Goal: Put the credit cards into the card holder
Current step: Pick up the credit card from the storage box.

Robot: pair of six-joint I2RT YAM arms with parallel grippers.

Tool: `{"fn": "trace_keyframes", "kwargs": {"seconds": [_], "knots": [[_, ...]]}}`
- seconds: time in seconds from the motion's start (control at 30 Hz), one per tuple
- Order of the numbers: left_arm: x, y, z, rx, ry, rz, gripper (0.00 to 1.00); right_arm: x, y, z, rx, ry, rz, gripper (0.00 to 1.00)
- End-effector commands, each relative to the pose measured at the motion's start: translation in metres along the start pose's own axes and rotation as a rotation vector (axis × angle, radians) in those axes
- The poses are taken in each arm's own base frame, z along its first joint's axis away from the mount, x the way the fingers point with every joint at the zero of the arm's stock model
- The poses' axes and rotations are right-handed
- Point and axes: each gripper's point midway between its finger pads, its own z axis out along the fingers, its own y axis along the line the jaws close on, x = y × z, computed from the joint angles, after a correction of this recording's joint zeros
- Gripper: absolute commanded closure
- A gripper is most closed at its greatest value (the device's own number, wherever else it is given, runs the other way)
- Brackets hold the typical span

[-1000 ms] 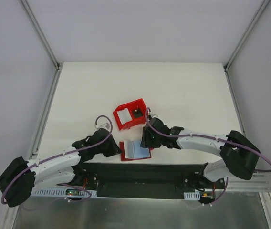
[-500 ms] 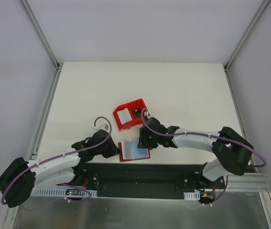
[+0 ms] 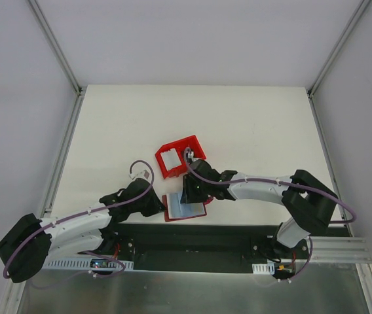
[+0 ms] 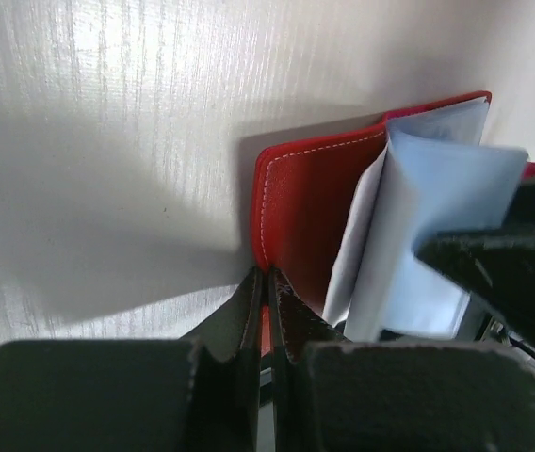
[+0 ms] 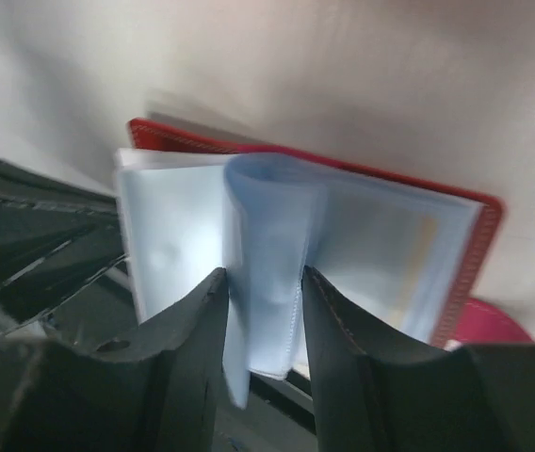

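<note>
The dark-red card holder (image 3: 186, 210) lies open at the table's near edge, its pale blue sleeves (image 4: 437, 226) fanned up. My left gripper (image 3: 162, 205) is shut on the edge of its red cover (image 4: 305, 217), the fingertips (image 4: 269, 287) pinched on it. My right gripper (image 3: 187, 196) comes down from above, and its fingers (image 5: 202, 320) press both sides of one bowed sleeve (image 5: 267, 245). A yellowish credit card (image 5: 423, 247) shows faintly inside a sleeve. Another white credit card (image 3: 169, 159) lies in the bright red bin (image 3: 178, 145).
The red bin stands just behind the card holder, close to my right wrist. The black base rail (image 3: 192, 239) runs directly below the holder at the table's front edge. White tabletop (image 3: 238, 124) stretches behind, bounded by metal frame posts (image 3: 61, 157) on both sides.
My right arm has swung left over the open card holder, and its jaws have narrowed a little onto the sleeve. The left arm and the holder have stayed put.
</note>
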Motion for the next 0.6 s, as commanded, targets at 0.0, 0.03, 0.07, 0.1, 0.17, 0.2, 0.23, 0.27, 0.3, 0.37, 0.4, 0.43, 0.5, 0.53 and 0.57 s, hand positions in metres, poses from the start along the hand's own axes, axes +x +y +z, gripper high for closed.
{"fn": "trace_keyframes", "kwargs": {"seconds": [0.0, 0.03, 0.07, 0.1, 0.17, 0.2, 0.23, 0.27, 0.3, 0.37, 0.4, 0.43, 0.5, 0.53, 0.57], "knots": [[0.001, -0.001, 0.003, 0.018, -0.006, -0.006, 1.0, -0.005, 0.031, -0.007, -0.037, -0.021, -0.047, 0.62], [0.001, -0.001, 0.003, 0.018, -0.006, -0.006, 1.0, -0.003, 0.027, -0.008, -0.007, -0.016, -0.058, 0.63], [0.001, 0.0, 0.003, 0.016, -0.007, -0.008, 1.0, -0.003, 0.024, -0.008, 0.022, -0.021, -0.065, 0.64], [0.001, -0.001, 0.003, 0.021, -0.007, -0.007, 1.0, -0.003, 0.025, -0.008, 0.022, -0.022, -0.075, 0.65], [0.001, -0.001, 0.003, 0.02, -0.009, -0.007, 1.0, -0.003, 0.03, -0.007, -0.004, -0.016, -0.075, 0.65], [0.0, -0.001, 0.003, 0.02, -0.01, -0.009, 1.0, -0.001, 0.037, -0.005, -0.036, -0.005, -0.077, 0.64], [0.0, -0.001, 0.003, 0.018, -0.01, -0.009, 1.0, 0.001, 0.043, -0.002, -0.071, 0.014, -0.077, 0.63], [0.0, -0.001, 0.003, 0.021, -0.01, -0.009, 1.0, 0.003, 0.048, 0.0, -0.092, 0.03, -0.077, 0.63], [0.001, 0.0, 0.003, 0.016, -0.01, -0.009, 1.0, 0.006, 0.057, 0.001, -0.136, 0.052, -0.083, 0.62], [0.001, 0.0, 0.003, 0.015, -0.012, -0.012, 1.0, 0.006, 0.075, 0.001, -0.221, 0.065, -0.091, 0.6], [0.001, 0.001, 0.004, 0.012, -0.011, -0.013, 1.0, 0.005, 0.087, -0.002, -0.278, 0.062, -0.101, 0.59], [0.001, 0.002, 0.004, 0.01, -0.013, -0.017, 1.0, 0.003, 0.094, -0.005, -0.313, 0.058, -0.109, 0.58], [0.002, 0.005, 0.004, 0.006, -0.014, -0.025, 1.0, 0.0, 0.107, -0.015, -0.366, 0.041, -0.131, 0.56], [0.001, 0.005, 0.004, 0.008, -0.017, -0.026, 1.0, -0.003, 0.109, -0.019, -0.378, 0.024, -0.14, 0.55], [0.002, 0.006, 0.004, 0.007, -0.018, -0.028, 1.0, -0.006, 0.11, -0.025, -0.383, 0.002, -0.158, 0.54]]}}
